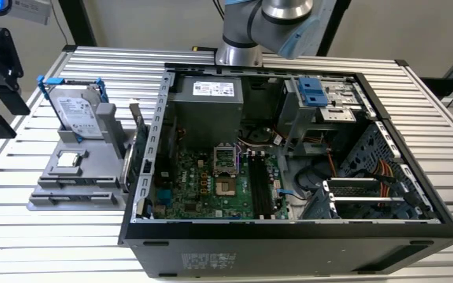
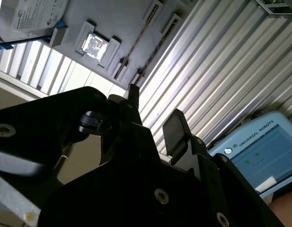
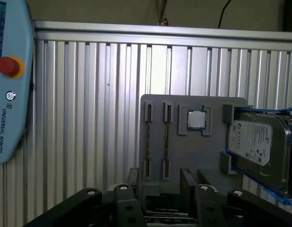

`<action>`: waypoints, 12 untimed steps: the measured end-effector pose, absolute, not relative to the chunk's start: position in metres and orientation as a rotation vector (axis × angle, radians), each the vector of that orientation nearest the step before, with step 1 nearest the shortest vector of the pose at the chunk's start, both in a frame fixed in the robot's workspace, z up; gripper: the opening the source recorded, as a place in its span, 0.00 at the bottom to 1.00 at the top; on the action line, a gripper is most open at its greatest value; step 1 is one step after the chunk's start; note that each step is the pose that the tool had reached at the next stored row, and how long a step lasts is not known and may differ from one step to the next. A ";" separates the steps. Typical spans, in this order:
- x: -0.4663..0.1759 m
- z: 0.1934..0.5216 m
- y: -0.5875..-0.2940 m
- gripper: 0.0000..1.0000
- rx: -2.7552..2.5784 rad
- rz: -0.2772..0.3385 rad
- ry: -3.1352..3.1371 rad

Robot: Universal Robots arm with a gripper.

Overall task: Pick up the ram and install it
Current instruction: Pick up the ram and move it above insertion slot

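- As you read the exterior view from its left, you meet the claw [image 1: 2,109] first. It hangs over the edge of the slatted metal table [image 1: 45,242], near the gray holder [image 1: 77,177] but apart from it.
- In the first wrist view, its fingers [image 3: 187,182] stand apart with nothing between them, so the claw is open and holds nothing.
- You see the ram [image 3: 149,142] standing on its edge in a slot of the holder, and a second stick [image 3: 167,142] stands in the next slot, just beside it.
- On the same holder, a small square chip [image 1: 69,158] lies flat, and a hard drive [image 1: 81,115] in a blue frame stands upright.
- Toward the exterior view's right, the computer case [image 1: 289,253] lies open on the table, just beside the holder.
- Inside the case you see the green motherboard [image 1: 203,188] with its long dark memory slots [image 1: 259,188].
- Behind the case stands the base of the arm [image 1: 238,35].
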State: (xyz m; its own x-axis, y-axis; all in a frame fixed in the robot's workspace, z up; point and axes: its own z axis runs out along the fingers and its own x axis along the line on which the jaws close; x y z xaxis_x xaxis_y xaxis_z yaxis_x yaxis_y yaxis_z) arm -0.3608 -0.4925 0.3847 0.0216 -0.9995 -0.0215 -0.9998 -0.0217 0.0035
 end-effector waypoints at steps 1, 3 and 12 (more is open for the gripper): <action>-0.361 0.384 -0.492 1.00 -2.235 0.028 2.190; -0.361 0.384 -0.492 1.00 -2.231 0.028 2.194; -0.361 0.377 -0.492 1.00 -2.208 0.027 2.217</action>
